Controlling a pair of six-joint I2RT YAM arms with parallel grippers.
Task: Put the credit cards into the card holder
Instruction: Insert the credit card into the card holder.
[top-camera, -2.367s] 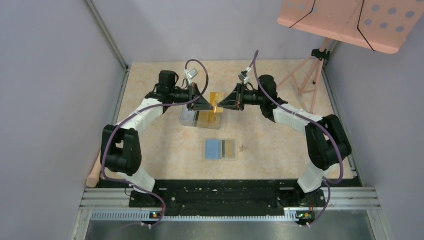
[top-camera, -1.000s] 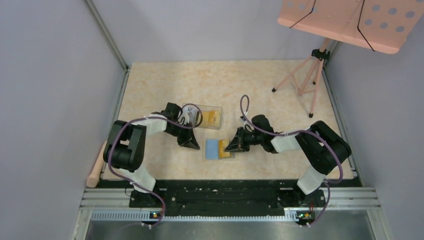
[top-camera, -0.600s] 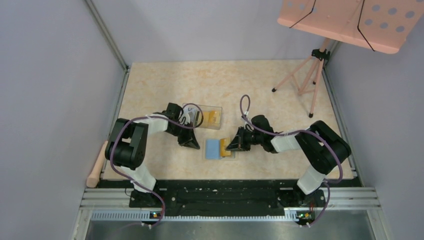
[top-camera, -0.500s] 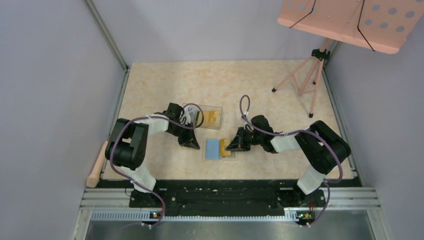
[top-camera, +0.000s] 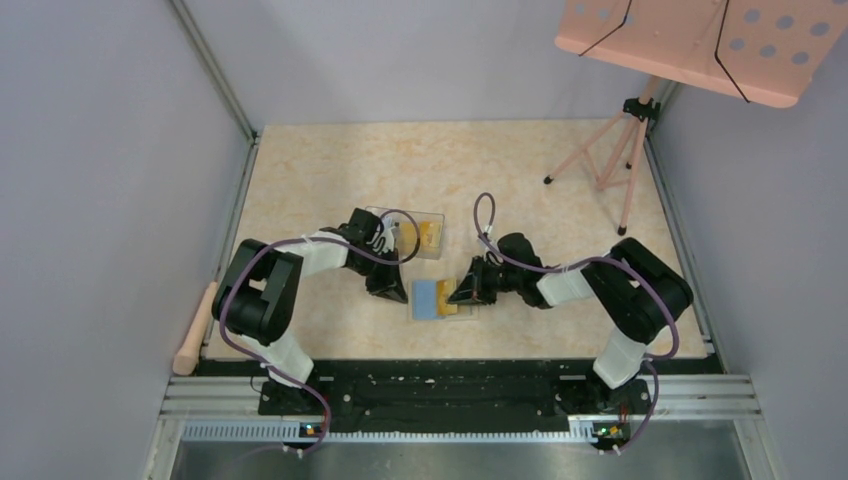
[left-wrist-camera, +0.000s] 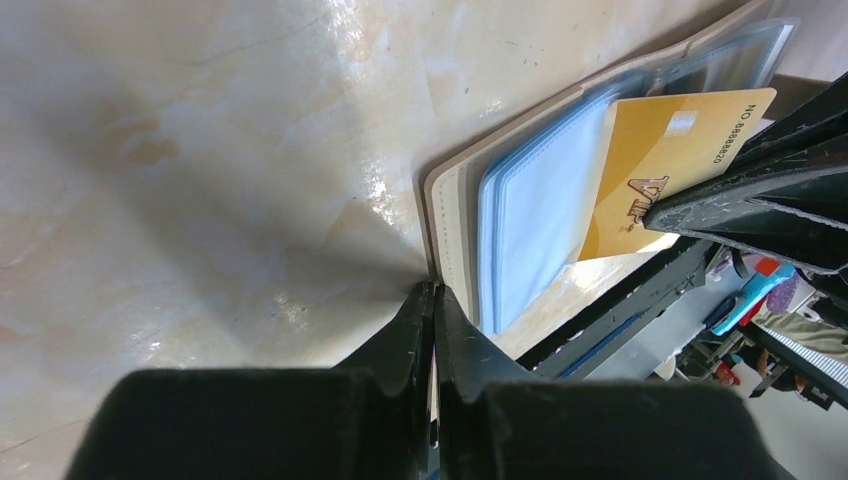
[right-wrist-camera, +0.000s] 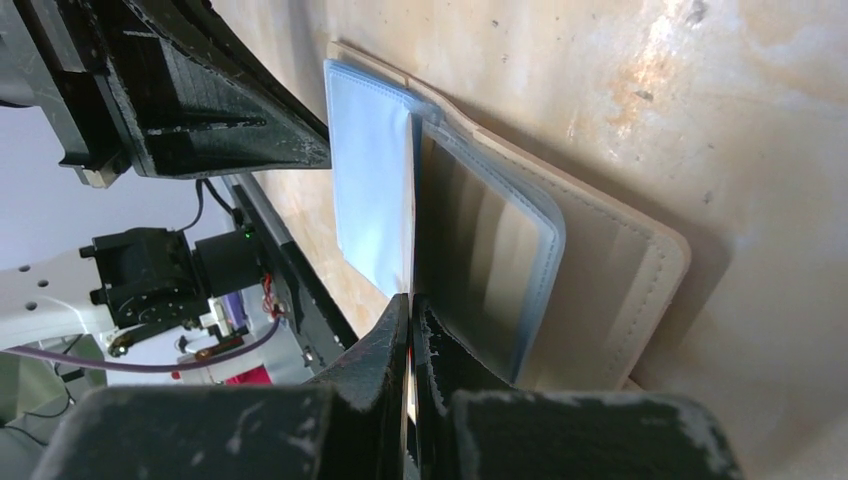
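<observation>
The right fingers (right-wrist-camera: 404, 318) are pressed together on a gold credit card (left-wrist-camera: 668, 150), pinching it near one corner. From the right wrist the card shows only as a thin edge between the two tips. The card reaches out ahead of those tips over the open card holder (left-wrist-camera: 530, 215), with its far end against the pale blue pocket. Whether that end has gone under the pocket's lip cannot be told.

The left fingers (left-wrist-camera: 427, 308) are pressed together with nothing seen between them. Their tips are down on the bench (top-camera: 330, 170), right at the holder's beige outer edge. It is not clear whether they touch the edge or stop just beside it.

From above, the holder lies flat and open between the two sets of fingers, which point at each other across it. The left fingers are at its blue side and the right fingers are over its other half.

A clear box (top-camera: 424, 216) stands on the bench just beyond the left fingers, on the side away from the arm bases. The other credit cards (top-camera: 430, 236) show orange inside it
</observation>
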